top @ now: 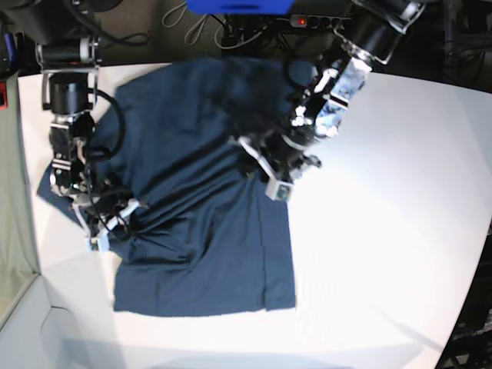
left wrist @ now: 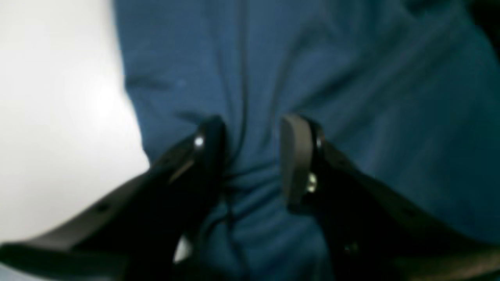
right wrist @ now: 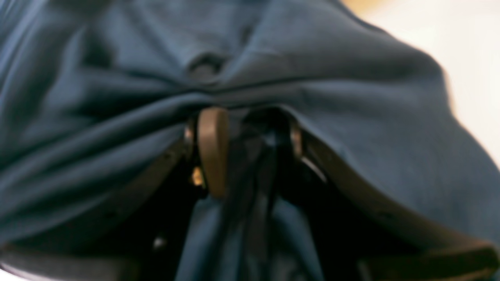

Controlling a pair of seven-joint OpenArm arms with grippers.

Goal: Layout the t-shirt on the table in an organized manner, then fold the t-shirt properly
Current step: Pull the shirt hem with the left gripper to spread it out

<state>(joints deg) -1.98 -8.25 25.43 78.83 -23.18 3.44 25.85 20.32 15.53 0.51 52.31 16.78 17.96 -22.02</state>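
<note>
Item: t-shirt [top: 196, 223], navy, short-sleeved; layout step in hand, folding not begun.

The garment lay spread but rumpled across the left half of the white counter [top: 384, 231], lower hem squared, upper part and one side bunched under the arms. The left gripper [left wrist: 252, 156] had its jaws part open over a gathered ridge of cloth near the shirt's right edge in the base view; the right gripper [right wrist: 244, 150] pinched a bunched fold at the opposite edge. Judgement: the spreading stage was unfinished. Next move likely called for both arms drawing the edges apart and outward to flatten creases before release.
</note>
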